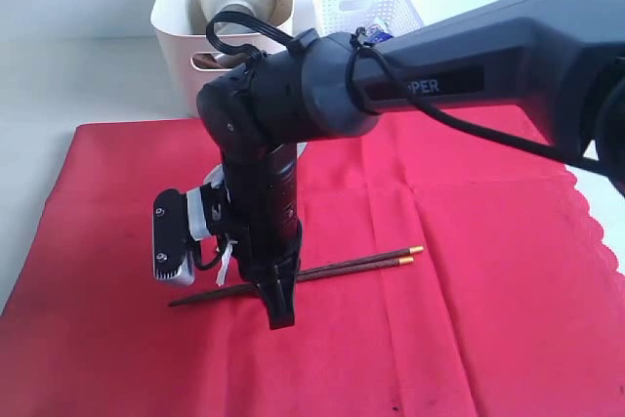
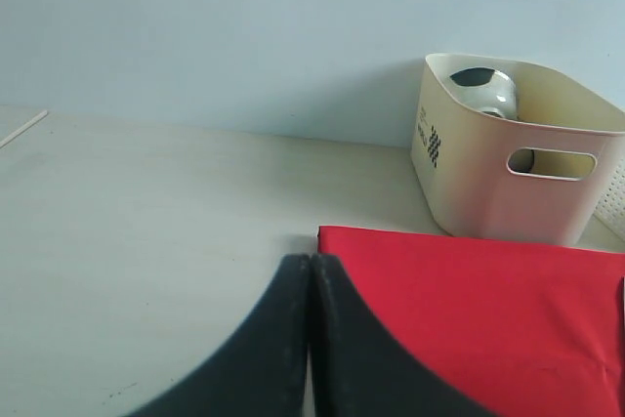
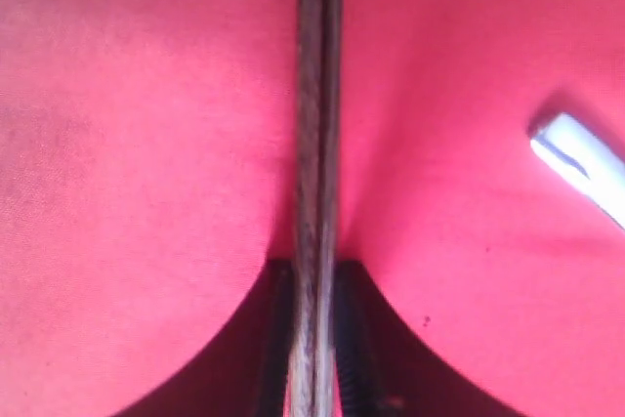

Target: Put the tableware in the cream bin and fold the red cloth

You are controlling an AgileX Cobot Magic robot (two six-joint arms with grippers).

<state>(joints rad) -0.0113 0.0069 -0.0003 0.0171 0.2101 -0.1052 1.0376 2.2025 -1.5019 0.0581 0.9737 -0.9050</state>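
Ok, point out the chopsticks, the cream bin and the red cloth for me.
chopsticks (image 1: 352,266), exterior view, mid shaft.
cream bin (image 2: 479,183), left wrist view, front wall.
red cloth (image 1: 488,290), exterior view, bare flat area.

Cloth (image 1: 469,271): matt red woven fabric, faintly creased. Chopsticks (image 3: 314,144): dark, streaky wood grain with a slight sheen. Bin (image 2: 508,183): smooth cream plastic, softly glossy. Left fingers (image 2: 264,358): matt black. Bench (image 2: 146,241): pale, matt.
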